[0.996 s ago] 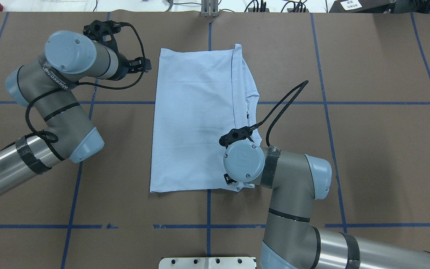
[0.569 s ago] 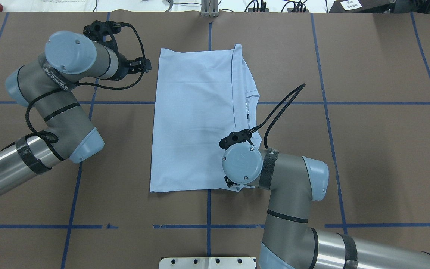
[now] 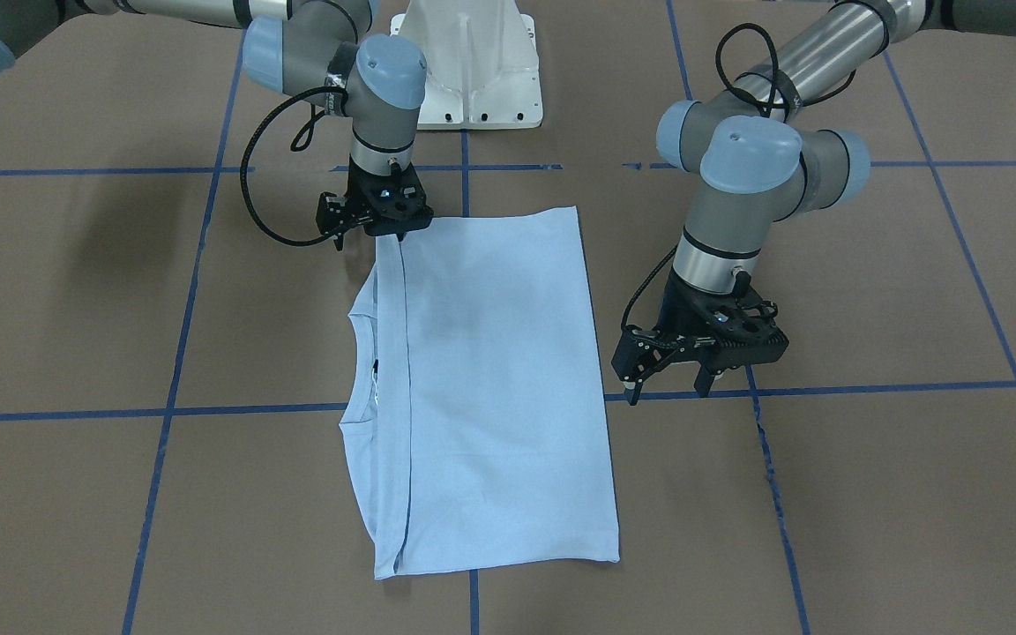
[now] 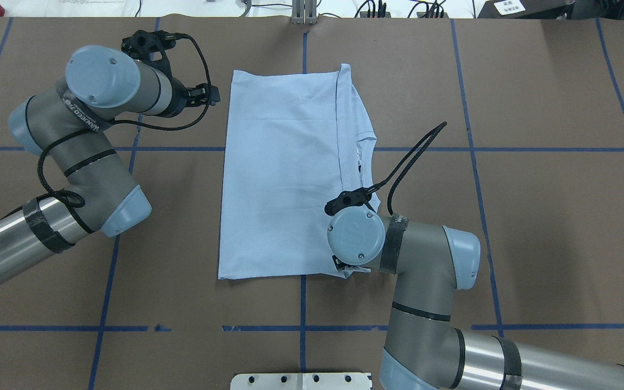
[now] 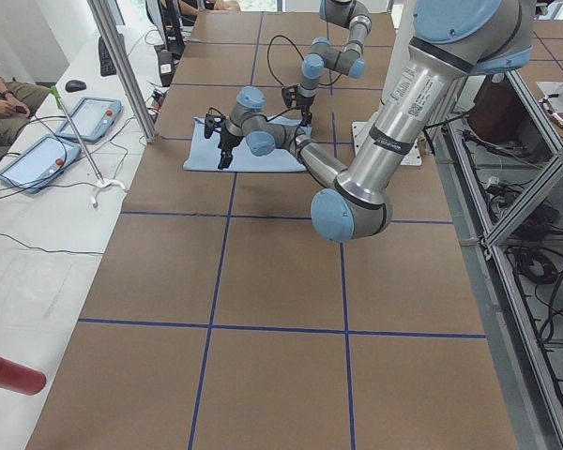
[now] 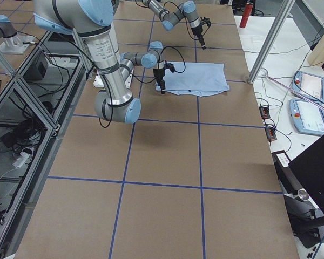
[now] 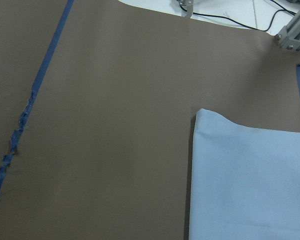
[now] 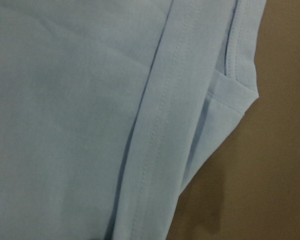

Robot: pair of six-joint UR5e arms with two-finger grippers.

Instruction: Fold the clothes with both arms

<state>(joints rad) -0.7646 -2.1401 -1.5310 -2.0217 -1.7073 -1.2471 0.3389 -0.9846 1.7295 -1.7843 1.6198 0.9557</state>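
almost nothing has changed in the last second: the right gripper [image 3: 377,225] only shifted a little over the t-shirt [image 3: 490,379] corner nearest the robot, on the collar side. the cloth did not move, so i judge the next fold has not begun. the t-shirt lies flat on the table [image 3: 870,494], folded into a long rectangle. the left gripper [image 3: 667,385] hovers beside its other long edge, fingers apart. the right fingers are apart too.
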